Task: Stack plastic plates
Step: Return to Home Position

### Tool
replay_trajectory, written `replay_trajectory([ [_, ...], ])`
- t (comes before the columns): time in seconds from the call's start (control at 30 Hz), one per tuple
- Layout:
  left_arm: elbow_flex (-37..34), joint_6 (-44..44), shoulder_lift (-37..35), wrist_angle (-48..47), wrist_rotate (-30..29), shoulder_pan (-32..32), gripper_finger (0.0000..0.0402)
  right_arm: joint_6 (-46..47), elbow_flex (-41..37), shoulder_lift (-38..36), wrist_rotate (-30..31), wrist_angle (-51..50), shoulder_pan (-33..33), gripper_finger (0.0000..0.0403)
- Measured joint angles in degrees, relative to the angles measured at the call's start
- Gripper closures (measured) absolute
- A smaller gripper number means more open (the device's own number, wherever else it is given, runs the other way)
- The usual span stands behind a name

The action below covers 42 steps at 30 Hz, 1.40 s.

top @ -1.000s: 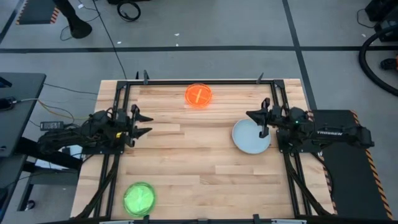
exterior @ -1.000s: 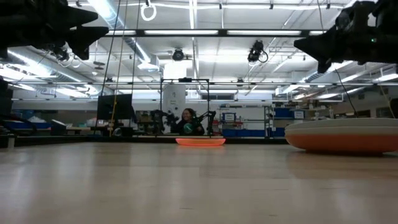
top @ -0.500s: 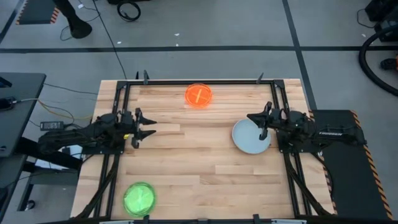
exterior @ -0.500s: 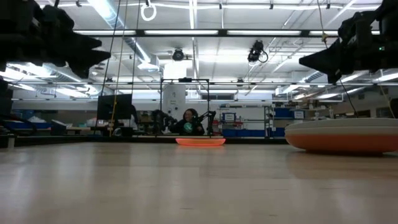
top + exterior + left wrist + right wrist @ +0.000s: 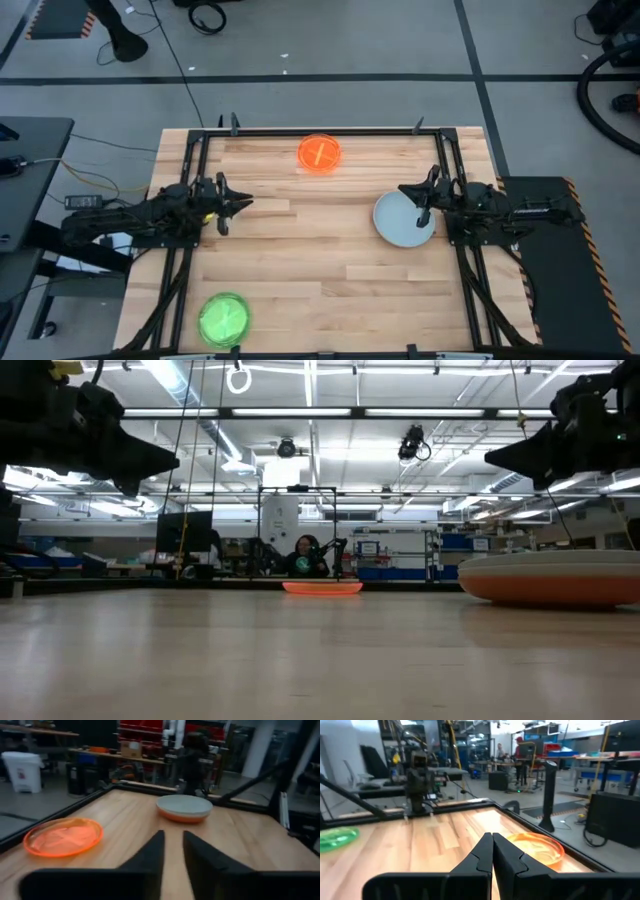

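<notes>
Three plates or piles rest on the wooden table. A neon orange plate (image 5: 320, 153) lies near the far edge and a neon green plate (image 5: 224, 319) at the near left. A pale blue plate lies on a rust-orange one (image 5: 404, 219) at the right; the left wrist view shows this stack (image 5: 184, 808). My left gripper (image 5: 243, 204) hovers over the table's left side, its fingers (image 5: 155, 847) a narrow gap apart with nothing between them. My right gripper (image 5: 403, 190) hangs shut above the stack's far left rim, touching nothing.
A black frame (image 5: 320, 130) runs around the tabletop. Bare wood lies between the two arms (image 5: 320, 250). A person (image 5: 300, 556) sits in the room beyond the far edge. The orange plate (image 5: 537, 847) and green plate (image 5: 337, 837) show in the right wrist view.
My left gripper's fingers have drawn from a wide spread to a narrow gap, and the gripper has come down. The plates have stayed where they were.
</notes>
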Motion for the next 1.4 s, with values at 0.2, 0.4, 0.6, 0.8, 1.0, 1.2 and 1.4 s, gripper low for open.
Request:
replay_trajectory([
  [0.2,0.0,2.0,0.1,2.3,-2.6,-6.6,0.0391,-0.4,0.0,0.0,0.1,1.4,2.6,0.0391],
  [0.4,0.0,5.3,0.2,2.7,-8.5,-10.2,0.0393,-2.3,0.0,0.0,3.1,1.5,3.0,0.0390],
  [0.6,1.1,7.5,-3.6,0.9,-8.5,-10.1,0.0393,-4.9,0.0,-1.8,4.5,4.2,3.1,0.0393],
  [0.8,1.9,5.6,-6.5,-7.6,-8.1,-9.0,0.0394,0.0,0.0,-4.6,4.7,-3.6,5.8,0.0396],
  [1.0,0.0,9.8,-5.8,0.0,-6.6,-8.9,0.0390,0.4,0.0,-4.5,5.0,-3.3,8.5,0.0394],
  [1.2,0.0,9.6,-5.9,-0.4,-6.4,-8.9,0.0389,2.6,0.0,-3.8,4.6,-2.9,8.9,0.0389],
  [1.4,0.0,6.9,-5.8,-0.4,-6.4,-8.9,0.0389,2.6,0.0,-3.7,4.5,-3.3,8.8,0.0388],
])
